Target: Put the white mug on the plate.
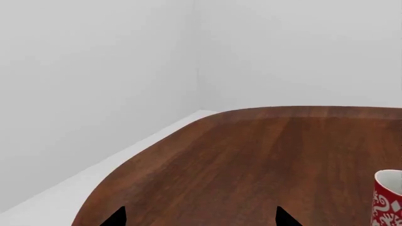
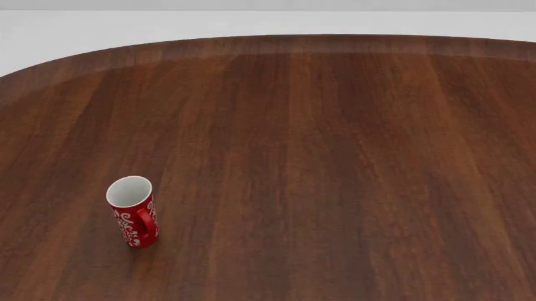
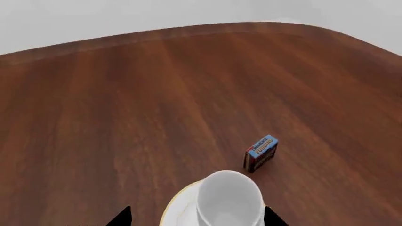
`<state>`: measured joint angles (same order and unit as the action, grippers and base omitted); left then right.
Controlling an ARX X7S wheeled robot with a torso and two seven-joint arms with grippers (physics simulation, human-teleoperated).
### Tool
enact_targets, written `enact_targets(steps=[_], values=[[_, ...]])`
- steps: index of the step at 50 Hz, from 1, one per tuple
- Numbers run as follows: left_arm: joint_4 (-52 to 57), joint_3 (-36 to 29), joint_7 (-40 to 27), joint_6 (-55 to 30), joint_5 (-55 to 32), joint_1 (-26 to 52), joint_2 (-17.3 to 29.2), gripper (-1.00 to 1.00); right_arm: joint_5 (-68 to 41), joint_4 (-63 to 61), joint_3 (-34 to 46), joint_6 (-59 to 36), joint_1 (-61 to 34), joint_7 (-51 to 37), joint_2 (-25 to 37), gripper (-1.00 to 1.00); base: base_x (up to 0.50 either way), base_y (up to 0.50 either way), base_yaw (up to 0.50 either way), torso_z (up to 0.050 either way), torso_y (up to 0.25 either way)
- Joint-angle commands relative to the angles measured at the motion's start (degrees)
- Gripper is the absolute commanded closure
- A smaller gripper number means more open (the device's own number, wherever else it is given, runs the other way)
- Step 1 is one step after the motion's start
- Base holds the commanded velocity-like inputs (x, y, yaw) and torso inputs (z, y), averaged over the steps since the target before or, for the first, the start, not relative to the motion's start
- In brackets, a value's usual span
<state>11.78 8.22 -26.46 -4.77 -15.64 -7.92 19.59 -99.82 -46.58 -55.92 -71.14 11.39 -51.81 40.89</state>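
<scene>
The white mug stands upright on the plate, a white dish with a tan-gold rim, in the right wrist view. My right gripper is open; its dark fingertips stand to either side of the mug and plate, with a wide gap on one side. My left gripper is open and empty over bare wood, with only its fingertips showing. Neither gripper, the white mug nor the plate shows in the head view.
A red mug with white swirls stands upright at the front left of the brown wooden table; it also shows in the left wrist view. A small blue and dark box lies just beyond the plate. The table has a rounded edge.
</scene>
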Motion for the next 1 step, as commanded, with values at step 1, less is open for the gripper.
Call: enact_targets(steps=[1], values=[[0.0, -0.3, 0.1, 0.2, -0.1, 0.0, 0.1, -1.00, 14.1, -10.1, -6.9, -5.0, 4.4, 16.3, -7.8, -1.00, 0.00, 0.00, 0.00, 0.000, 0.000]])
